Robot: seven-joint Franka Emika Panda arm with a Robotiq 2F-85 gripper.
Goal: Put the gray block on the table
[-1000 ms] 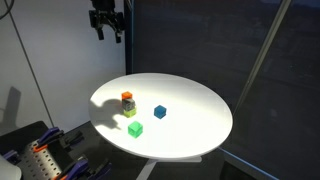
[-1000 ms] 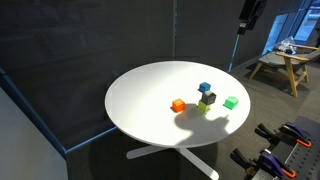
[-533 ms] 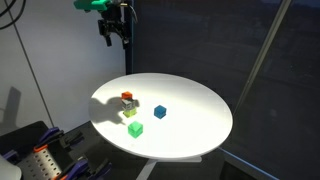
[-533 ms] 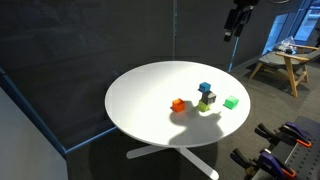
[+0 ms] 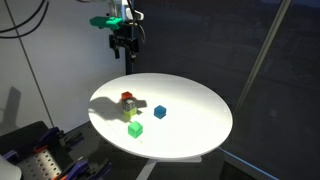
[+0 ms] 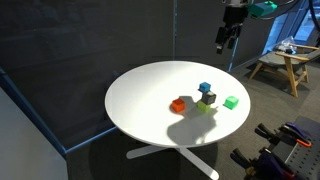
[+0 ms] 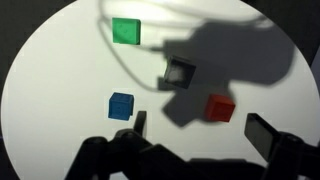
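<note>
Gripper (image 7: pixel 200 130): I read its fingers spread wide, empty, touching nothing, high above the table (image 6: pixel 140 100) | gray block (image 7: pixel 178 72): in shadow, apparently atop the yellow-green cube (image 6: pixel 203 108), near the orange cube (image 7: pixel 220 107) | cube-shaped, no long axis, sitting level.

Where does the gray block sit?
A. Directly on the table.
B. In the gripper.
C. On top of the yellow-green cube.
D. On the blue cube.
C: the gray block rests on the yellow-green cube, with the gripper open and empty well above it.
</note>
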